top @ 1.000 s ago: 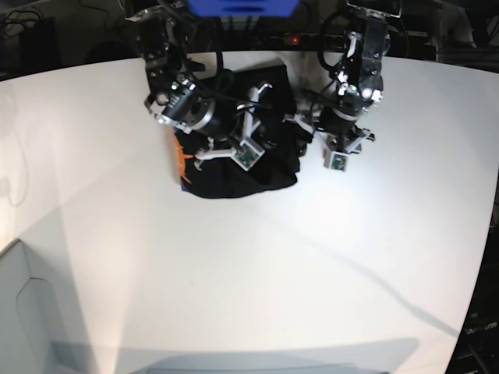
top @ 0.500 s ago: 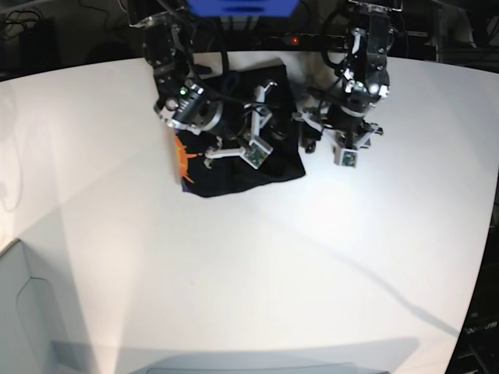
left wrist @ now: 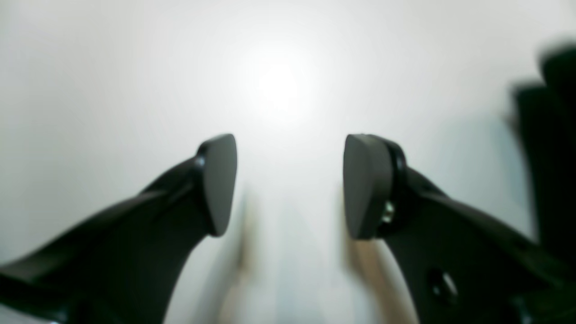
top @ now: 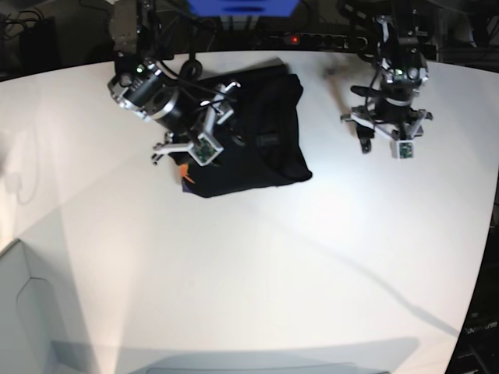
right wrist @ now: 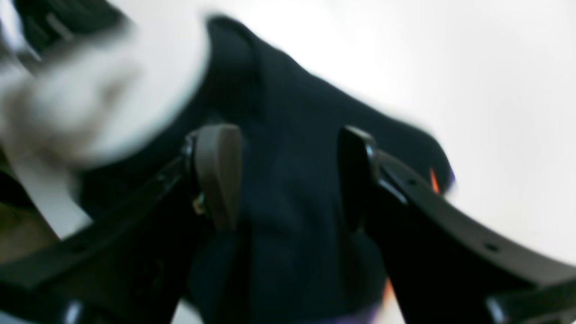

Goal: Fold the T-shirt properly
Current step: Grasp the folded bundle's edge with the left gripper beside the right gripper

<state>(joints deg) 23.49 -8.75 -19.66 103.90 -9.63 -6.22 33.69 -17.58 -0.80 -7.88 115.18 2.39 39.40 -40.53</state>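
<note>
The T-shirt (top: 261, 132) is lying folded on the white bench (top: 257, 265). The right gripper (right wrist: 288, 180) is hovering over it, jaws spread. The left gripper (left wrist: 288, 184) is hanging over bare bench, jaws spread, empty.

The T-shirt (top: 257, 132) lies on the table (top: 249, 265), toward its far edge.

Left hand (left wrist: 288, 184) open, pads (left wrist: 218, 180) apart over white table (left wrist: 135, 67), nothing between them
</note>
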